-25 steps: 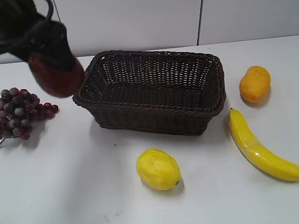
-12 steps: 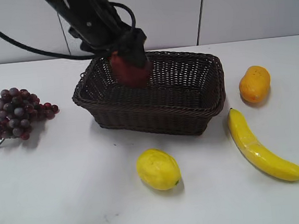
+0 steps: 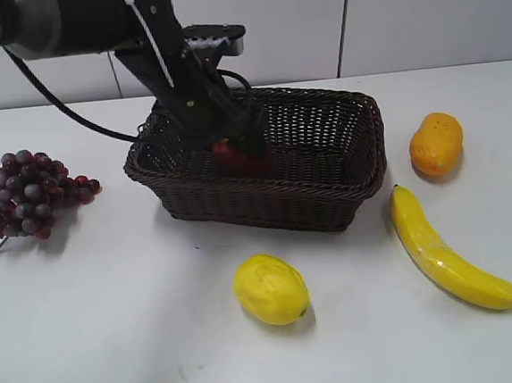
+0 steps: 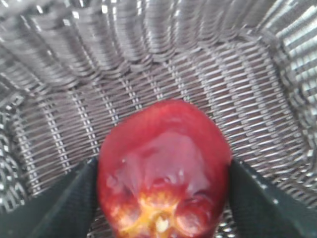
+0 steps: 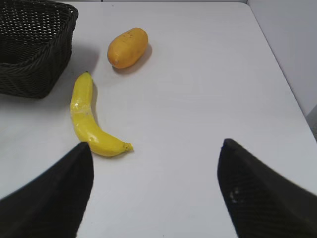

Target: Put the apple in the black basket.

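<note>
Left jaws clamp the dark red roundish apple (image 3: 239, 155) low inside the large dark woven wicker basket (image 3: 346, 193) — we fear bouncing if dropped. At the wrist, apple (image 4: 163, 168) over weave. Right jaws gape wide, empty.

The left gripper (image 3: 238, 144) and basket (image 3: 346, 193) wall hide most of the apple (image 3: 235, 154). Its underside runs off the wrist picture's bottom edge.
</note>
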